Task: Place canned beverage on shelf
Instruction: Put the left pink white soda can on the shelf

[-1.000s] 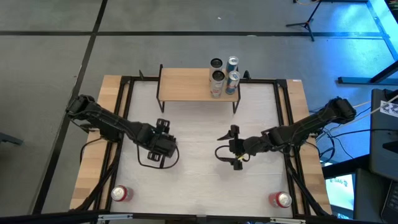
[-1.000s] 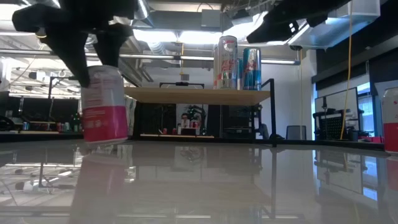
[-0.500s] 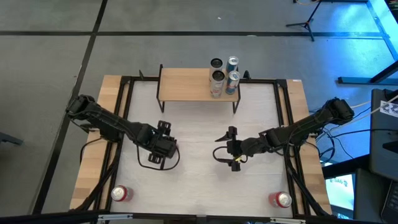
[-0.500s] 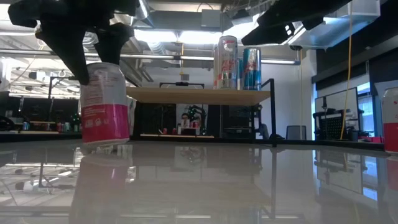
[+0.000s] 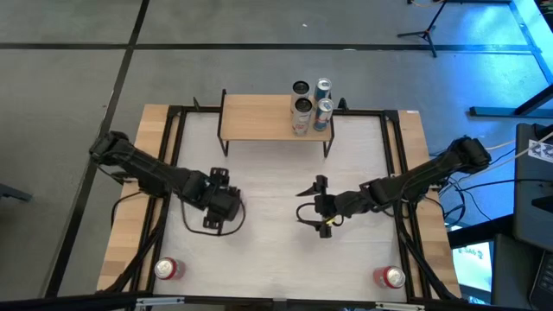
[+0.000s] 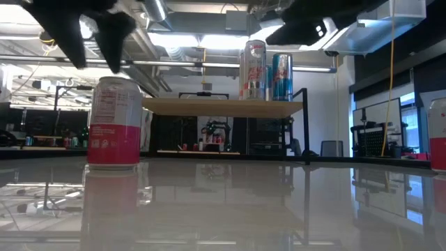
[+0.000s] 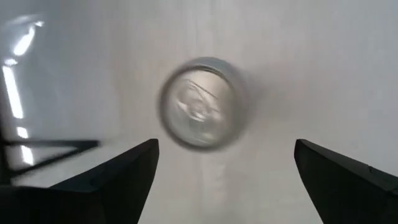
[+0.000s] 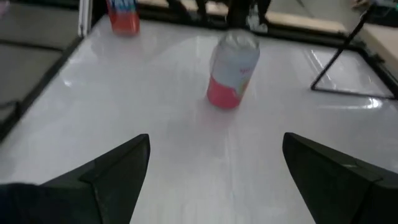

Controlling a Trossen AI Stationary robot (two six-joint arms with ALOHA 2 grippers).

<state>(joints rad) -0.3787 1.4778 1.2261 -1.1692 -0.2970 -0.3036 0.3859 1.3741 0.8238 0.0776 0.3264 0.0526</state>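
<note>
A white and pink can stands upright on its base on the white table; its silver top shows in the left wrist view. My left gripper is open just above the can, pointing down, one finger on either side of the top without touching it. In the high view my left gripper hides the can. My right gripper is open and empty at mid-table, facing the can. The light-wood shelf stands at the table's far edge.
Several cans stand on the shelf's right end; they also show in the low view. A red can stands at the table's near left corner and another at the near right. A black frame runs around the table.
My left gripper has let go of the white and pink can and has risen above it, shifting a little toward the table's left edge. The can, which was held by its upper part and slightly tilted, now stands upright on the table.
</note>
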